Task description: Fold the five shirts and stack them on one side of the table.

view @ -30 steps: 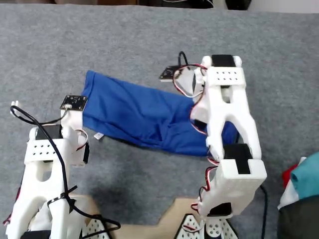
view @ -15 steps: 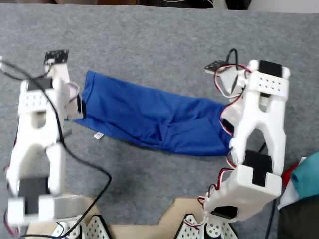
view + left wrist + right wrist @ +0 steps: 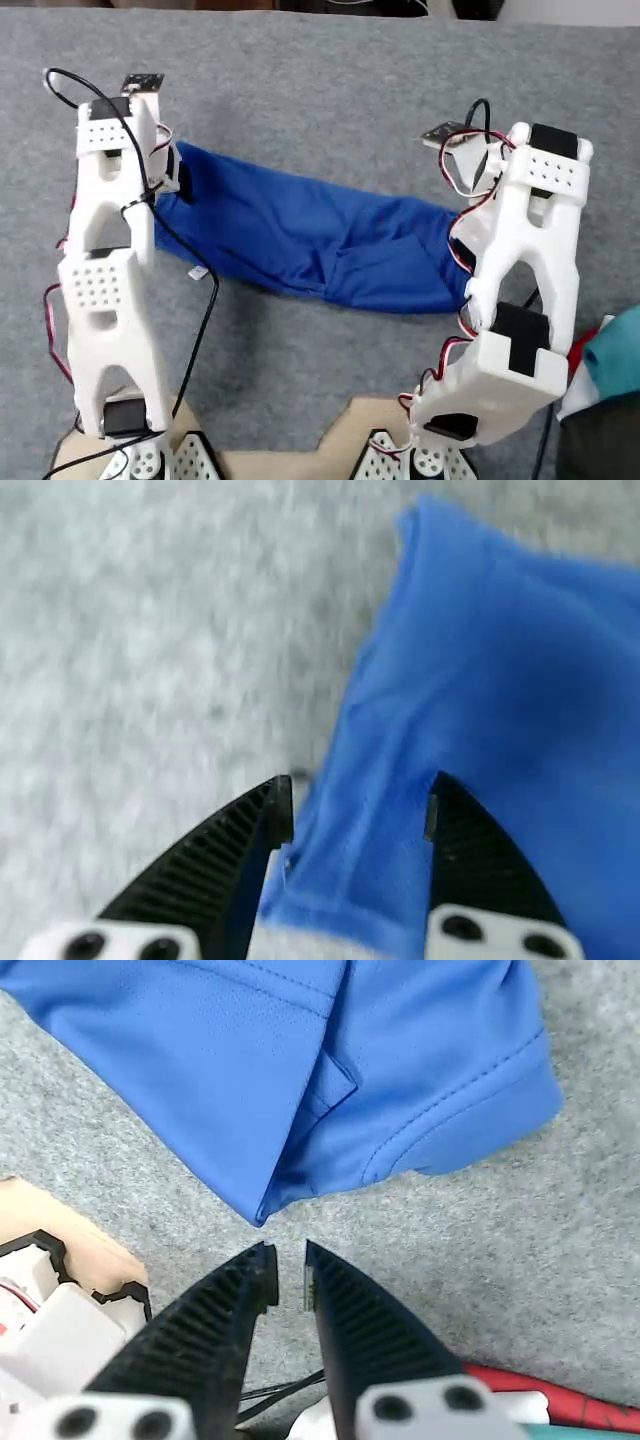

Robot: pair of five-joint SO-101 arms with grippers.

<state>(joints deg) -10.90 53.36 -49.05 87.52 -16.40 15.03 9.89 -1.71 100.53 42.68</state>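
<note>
From the high view we see one royal-blue knit shirt (image 3: 300, 235) folded into a long band near the middle of the grey felt table cover (image 3: 330, 80). Its long axis runs from 10 o'clock to 4 o'clock, with the 10 o'clock end at the left arm and the 4 o'clock end at the right arm. A small white tag (image 3: 197, 272) lies just off the band's near edge, toward 8 o'clock. At 4 o'clock, on the frame's edge, sits a teal and red heap of clothes (image 3: 612, 355), well apart from the shirt. A tan board (image 3: 300, 462) lies at 6 o'clock between the arm bases.

The left wrist view adds what the overhead look leaves vague. The left gripper (image 3: 360, 795) is spread wide, its black ribbed fingers (image 3: 230, 860) straddling the shirt's end. Blue cloth lies between them and grey felt lies beside one finger. We cannot tell whether the tips touch the cloth.

In the right wrist view the right gripper (image 3: 288, 1260) shows only a narrow gap and holds nothing. Its tips are over bare felt just beside a pointed corner of the shirt. Up close we also make out stitched hems and a sleeve opening, and a strip of the heap near the gripper's base
</note>
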